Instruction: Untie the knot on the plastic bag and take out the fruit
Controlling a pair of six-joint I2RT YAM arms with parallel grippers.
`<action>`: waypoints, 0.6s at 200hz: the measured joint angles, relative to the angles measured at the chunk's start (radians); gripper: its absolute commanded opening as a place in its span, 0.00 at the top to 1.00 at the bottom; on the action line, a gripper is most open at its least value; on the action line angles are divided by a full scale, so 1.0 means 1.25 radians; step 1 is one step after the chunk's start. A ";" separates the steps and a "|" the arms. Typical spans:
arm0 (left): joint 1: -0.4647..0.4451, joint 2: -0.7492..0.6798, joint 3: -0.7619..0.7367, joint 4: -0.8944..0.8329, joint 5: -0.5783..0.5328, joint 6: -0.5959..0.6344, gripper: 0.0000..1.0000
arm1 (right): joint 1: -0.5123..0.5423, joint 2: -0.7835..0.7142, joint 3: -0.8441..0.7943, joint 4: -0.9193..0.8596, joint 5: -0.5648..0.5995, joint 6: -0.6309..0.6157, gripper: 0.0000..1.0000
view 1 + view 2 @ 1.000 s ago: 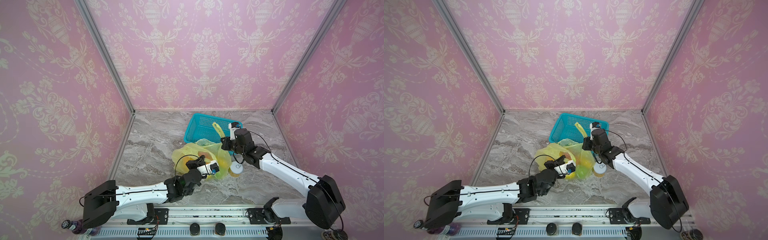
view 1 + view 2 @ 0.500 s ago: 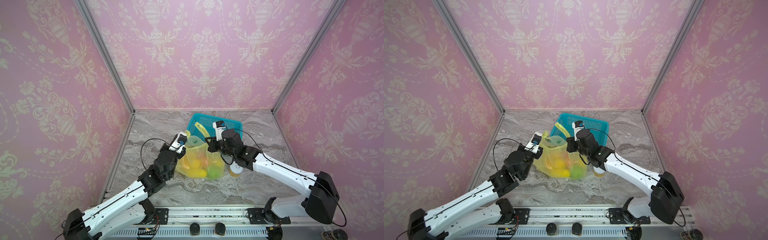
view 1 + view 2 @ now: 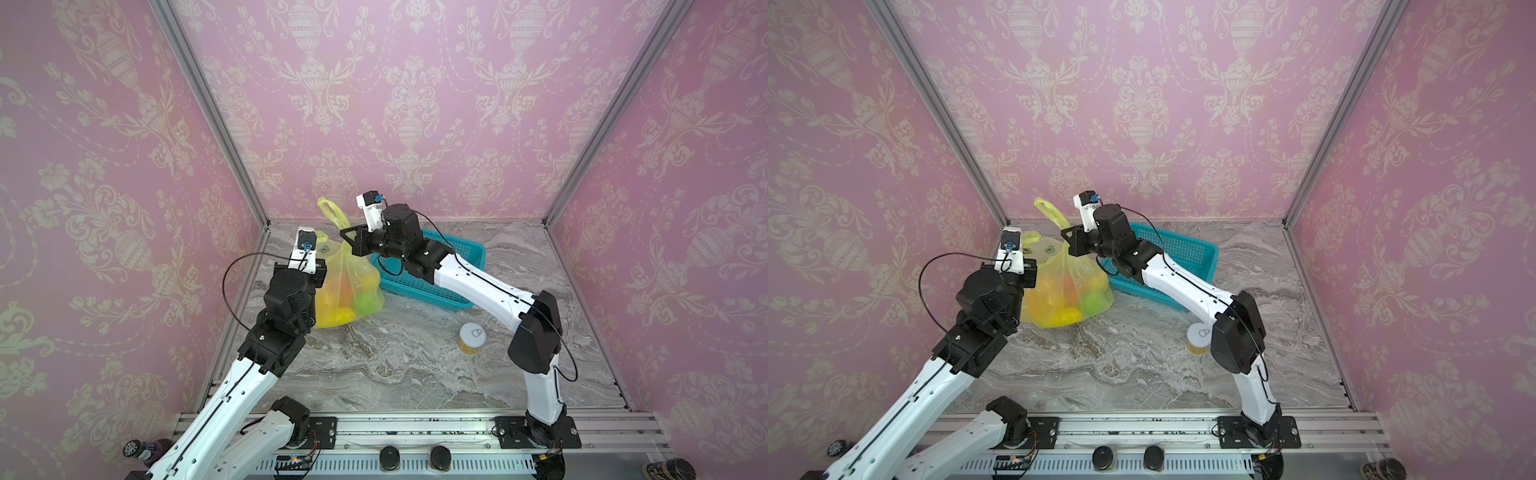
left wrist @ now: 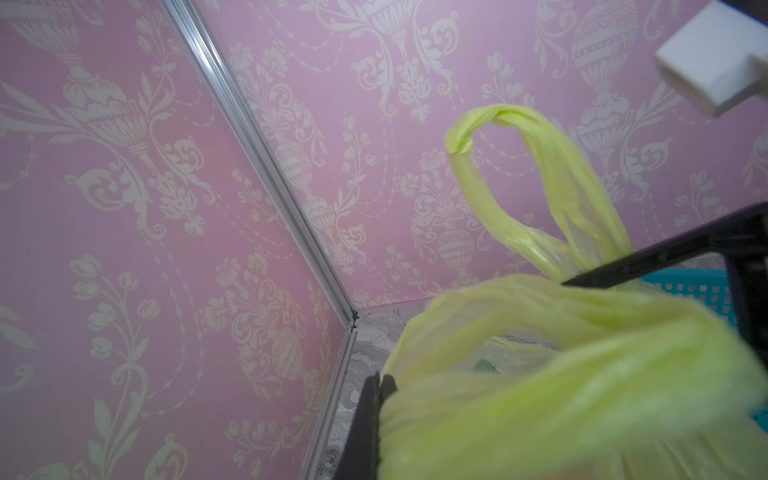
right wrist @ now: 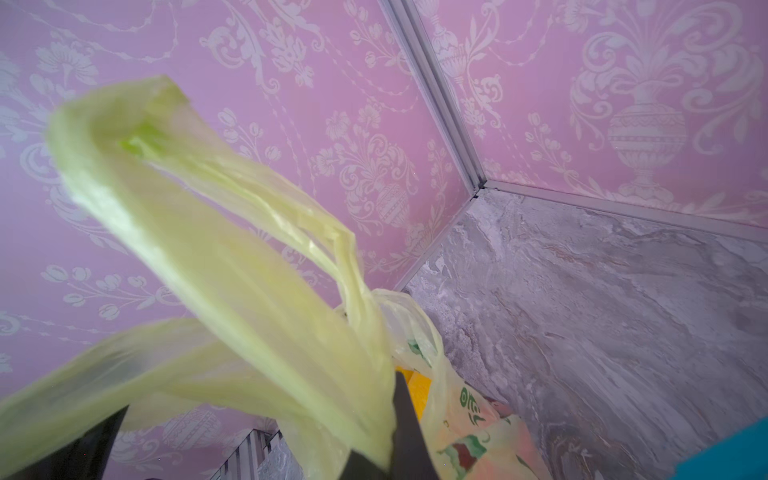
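The translucent yellow-green plastic bag [image 3: 348, 277] [image 3: 1065, 286] hangs stretched between my two grippers at the back left of the marble table. Fruit shows through it: yellow [image 3: 337, 318], green [image 3: 365, 302] and orange [image 3: 332, 287] pieces. My left gripper [image 3: 321, 254] [image 4: 380, 401] is shut on the bag's left handle. My right gripper [image 3: 347, 235] [image 5: 386, 440] is shut on the right handle, and its loop [image 3: 330, 211] [image 5: 199, 232] sticks up above the fingers. The two handles stand apart, and the knot is out of view.
A teal mesh basket [image 3: 465, 253] [image 3: 1187, 245] stands just to the right of the bag, under my right arm. A white-lidded jar [image 3: 472, 336] [image 3: 1198, 336] stands on the table [image 3: 395, 365] at the right front. The left wall and back corner post [image 3: 249, 195] are close to the bag.
Both grippers have risen and moved towards the back left with a handle each. The bag has been pulled up tall and shifted towards the back left; the left arm came round from its front.
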 measured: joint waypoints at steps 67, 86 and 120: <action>0.001 -0.075 -0.133 -0.087 0.035 -0.116 0.90 | 0.007 0.051 -0.089 0.079 -0.052 -0.023 1.00; 0.001 -0.089 -0.162 -0.107 0.037 -0.133 0.71 | 0.007 0.051 -0.163 0.122 -0.057 -0.024 1.00; 0.001 -0.080 -0.127 -0.176 0.048 -0.163 0.18 | 0.006 0.051 -0.255 0.227 -0.086 -0.029 1.00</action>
